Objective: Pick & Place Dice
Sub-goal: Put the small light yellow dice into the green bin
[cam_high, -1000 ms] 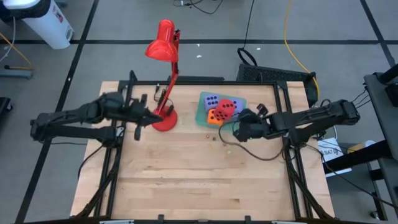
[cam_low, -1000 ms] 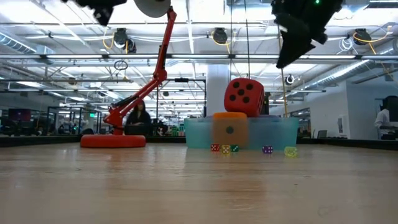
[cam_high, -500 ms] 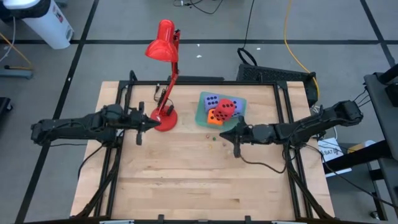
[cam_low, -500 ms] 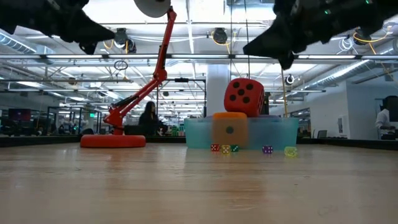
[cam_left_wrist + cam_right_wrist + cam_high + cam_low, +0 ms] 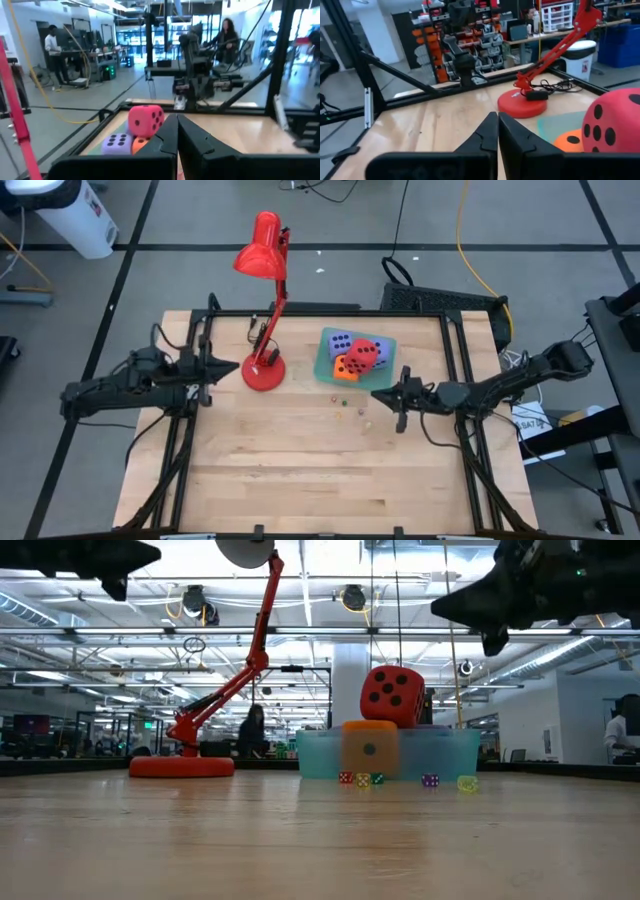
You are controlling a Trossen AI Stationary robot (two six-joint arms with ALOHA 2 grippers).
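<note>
On the table — one red lamp [image 5: 262, 300], one tray [image 5: 325, 355] with a red die [image 5: 364, 355], an orange die [image 5: 344, 367], two purple dice [image 5: 339, 341] — five tiny dice [image 5: 362, 779].

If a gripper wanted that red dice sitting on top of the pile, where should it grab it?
Probably from above, fingers across two opposite flat side faces. The red dice sits highest, tilted on the orange dice in the teal tray, so its top is clear while the tray wall and neighbours crowd its lower sides.
</note>
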